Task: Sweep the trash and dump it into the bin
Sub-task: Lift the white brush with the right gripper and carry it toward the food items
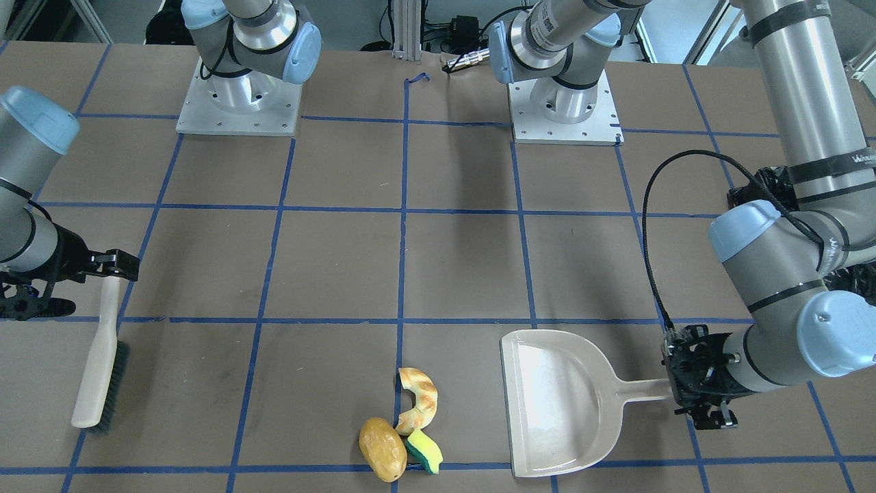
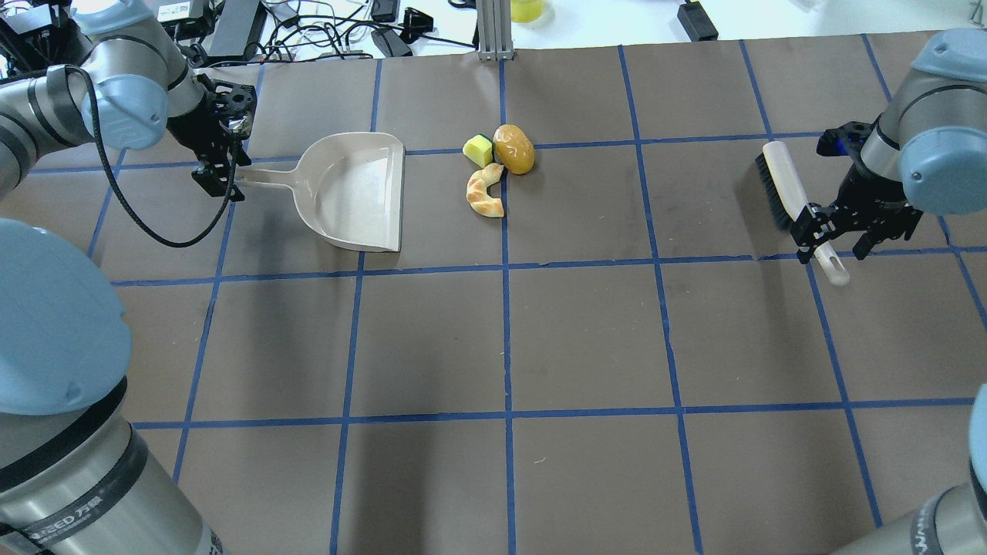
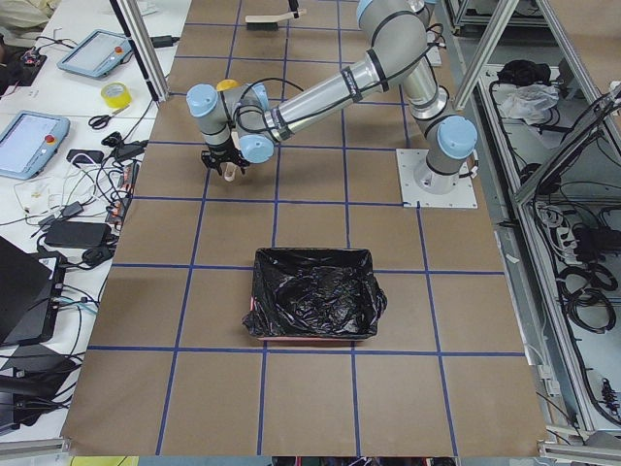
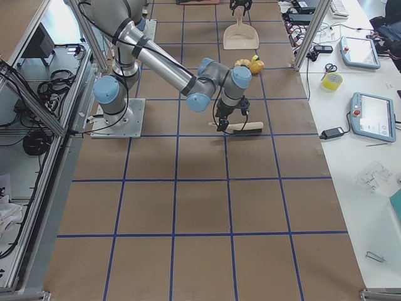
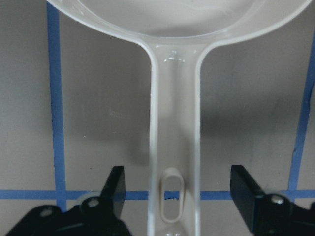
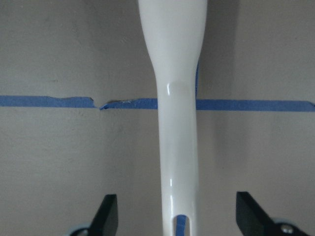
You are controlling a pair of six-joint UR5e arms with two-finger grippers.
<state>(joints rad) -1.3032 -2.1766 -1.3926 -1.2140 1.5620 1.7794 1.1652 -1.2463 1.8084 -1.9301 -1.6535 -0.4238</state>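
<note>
The trash lies together on the table: a tan potato-like oval, a striped croissant piece and a yellow-green sponge wedge. To its left lies a beige dustpan, mouth toward the trash. My left gripper is open, its fingers wide apart on either side of the dustpan handle. Far to the right lies the beige brush. My right gripper is open astride the brush handle. The bin, lined with black plastic, stands at the table's left end.
Blue tape lines grid the brown table. Both arm bases stand at the robot's edge. Cables and devices lie beyond the far edge. A side table with tablets and tape runs alongside.
</note>
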